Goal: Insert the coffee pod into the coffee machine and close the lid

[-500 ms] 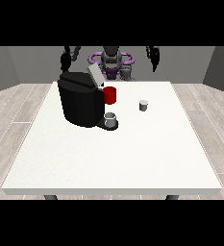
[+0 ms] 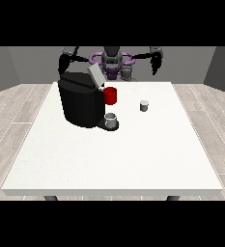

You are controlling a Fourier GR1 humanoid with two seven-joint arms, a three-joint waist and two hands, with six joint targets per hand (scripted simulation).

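Observation:
A black coffee machine (image 2: 81,102) stands on the left half of the white table (image 2: 133,159), with its grey lid (image 2: 95,75) tilted up and a red part (image 2: 110,95) at its front. The small grey coffee pod (image 2: 144,106) sits on the table to the machine's right, apart from it. The hand at the view's left (image 2: 63,63) hangs in the air behind the machine's top. The hand at the view's right (image 2: 156,63) is raised beyond the table's far edge, well behind the pod. Both hands hold nothing and their fingers look relaxed.
A grey cup (image 2: 111,119) stands on the machine's base under the red part. The table's near edge runs along the bottom of the view, and grey walls and a wooden floor surround it.

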